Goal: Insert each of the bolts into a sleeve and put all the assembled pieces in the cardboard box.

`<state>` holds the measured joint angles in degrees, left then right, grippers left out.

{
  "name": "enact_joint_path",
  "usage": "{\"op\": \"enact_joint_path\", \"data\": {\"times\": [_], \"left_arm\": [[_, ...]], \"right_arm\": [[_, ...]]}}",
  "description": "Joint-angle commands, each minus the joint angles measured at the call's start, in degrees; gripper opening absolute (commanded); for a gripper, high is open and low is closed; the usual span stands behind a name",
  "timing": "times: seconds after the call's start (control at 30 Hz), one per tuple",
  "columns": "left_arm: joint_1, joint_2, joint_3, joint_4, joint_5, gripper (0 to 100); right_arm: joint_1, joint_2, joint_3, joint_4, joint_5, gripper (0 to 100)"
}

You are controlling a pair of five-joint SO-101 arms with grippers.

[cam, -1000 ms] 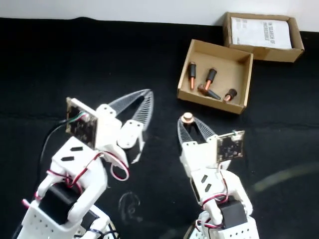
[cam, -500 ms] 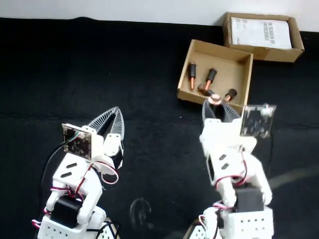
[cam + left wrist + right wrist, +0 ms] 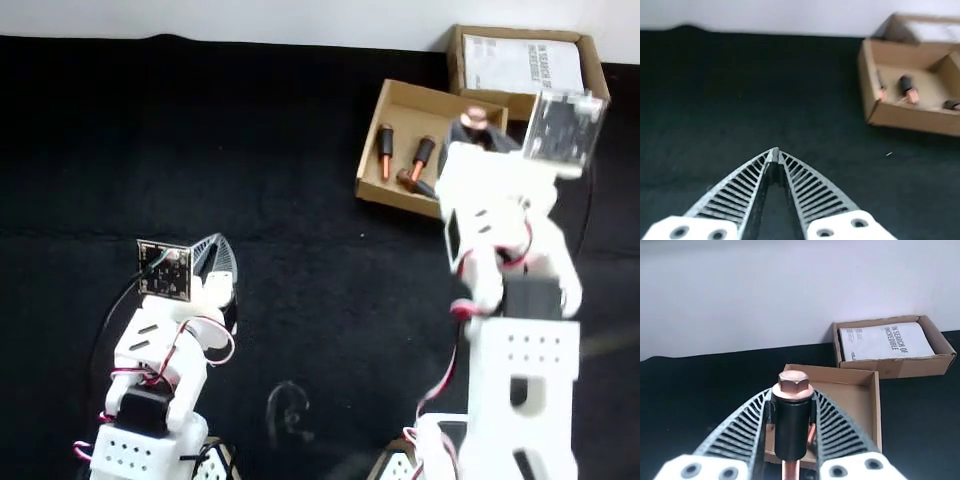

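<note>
Being carried from mid-table to above cardboard box [image 3: 390, 195] over last second: assembled bolt-and-sleeve [image 3: 791, 420], being clamped upright between right gripper [image 3: 792, 395] fingers. Left gripper [image 3: 774, 154] being drawn back, fingers closed, empty. Release into box being judged next.

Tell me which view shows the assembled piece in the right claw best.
The right wrist view: the assembled piece stands upright in the right claw, with its copper hex head, black sleeve and threaded end all plain. The high view shows just its copper head from above, by the cardboard box.
</note>
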<state>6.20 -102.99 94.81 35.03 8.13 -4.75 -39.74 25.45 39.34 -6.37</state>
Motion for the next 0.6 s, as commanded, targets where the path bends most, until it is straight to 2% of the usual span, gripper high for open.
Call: {"op": "enact_joint_path", "data": {"times": [0.0,0.1,0.27,0.47,0.57], "left_arm": [[-2.86,-0.66,1.45,-0.18,-0.09,1],[-4.79,-0.66,2.24,0.0,-0.09,1],[-7.6,-0.22,2.24,0.44,0.0,1],[-8.13,-0.22,2.24,10.99,0.0,1],[-8.13,-0.31,2.24,11.43,0.0,1]], "right_arm": [[0.4,7.96,-12.53,2.86,-0.62,0.8],[0.4,15.69,-20.88,5.85,-3.96,0.8],[0.4,28.88,-34.59,12.0,-4.48,0.8],[0.48,43.65,-49.19,18.33,-4.57,0.8],[0.48,51.03,-54.55,23.78,-9.32,0.8]]}}
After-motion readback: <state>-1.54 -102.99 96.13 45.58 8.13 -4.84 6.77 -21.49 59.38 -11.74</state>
